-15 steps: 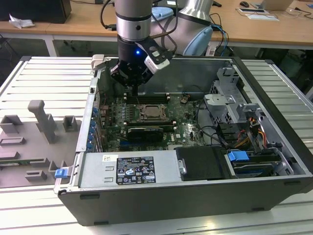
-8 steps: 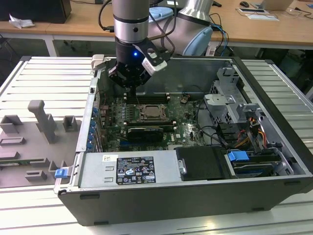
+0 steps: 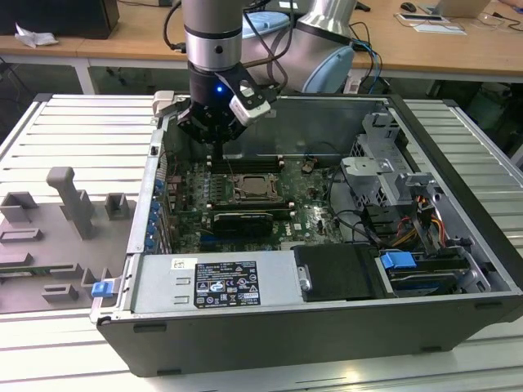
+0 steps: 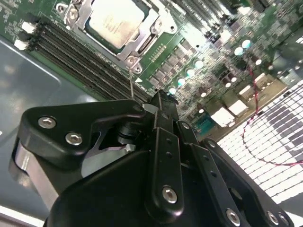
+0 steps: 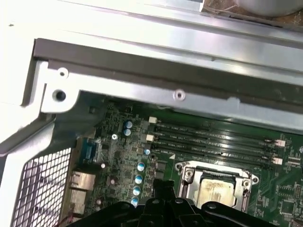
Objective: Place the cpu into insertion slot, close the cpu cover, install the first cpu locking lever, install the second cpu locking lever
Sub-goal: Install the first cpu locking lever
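The cpu (image 4: 116, 21) is a small square chip with a pale silver-grey top. It lies flat in the slot (image 5: 188, 174), on the green board (image 3: 310, 214) inside the open case (image 3: 327, 343) on the slatted table (image 3: 82, 122). The cover (image 4: 147, 38), a thin silver frame, lies down around the chip's edges.

There is one cpu, one cover, one slot and one claw (image 3: 216, 149). Four long black memory slots (image 5: 213, 139) run side by side between the slot and the case's far wall. One thin wire lever (image 4: 131, 82) stands up from the slot's corner toward the claw.

The claw hangs over the memory slots, close to the far wall and apart from the cpu; it is pressed together, holding nothing. A black card (image 3: 241, 220) borders the slot's near side. The space straight above the slot is open.
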Tool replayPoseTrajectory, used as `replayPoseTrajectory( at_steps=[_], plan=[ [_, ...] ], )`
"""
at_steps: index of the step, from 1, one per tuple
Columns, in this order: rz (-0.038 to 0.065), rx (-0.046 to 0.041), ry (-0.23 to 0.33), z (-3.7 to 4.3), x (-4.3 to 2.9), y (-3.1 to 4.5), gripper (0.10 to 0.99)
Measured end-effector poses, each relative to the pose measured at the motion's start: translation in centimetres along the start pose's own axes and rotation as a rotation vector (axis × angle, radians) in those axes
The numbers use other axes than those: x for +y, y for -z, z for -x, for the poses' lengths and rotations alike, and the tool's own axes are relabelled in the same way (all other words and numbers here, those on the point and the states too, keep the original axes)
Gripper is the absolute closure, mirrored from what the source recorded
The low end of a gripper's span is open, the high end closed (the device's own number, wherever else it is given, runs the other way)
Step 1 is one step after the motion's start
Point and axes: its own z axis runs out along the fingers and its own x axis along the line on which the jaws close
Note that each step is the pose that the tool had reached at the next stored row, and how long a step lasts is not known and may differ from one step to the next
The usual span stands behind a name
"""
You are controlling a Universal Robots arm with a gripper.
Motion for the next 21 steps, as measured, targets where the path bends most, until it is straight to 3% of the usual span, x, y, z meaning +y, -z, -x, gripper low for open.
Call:
replayPoseTrajectory(
  at_steps=[14,21],
  plan=[
    [-0.002,-0.0003,-0.017,0.42,0.48,-0.22,0.98],
    [-0.002,-0.0008,-0.017,-0.52,0.69,-0.24,0.98]
  ],
)
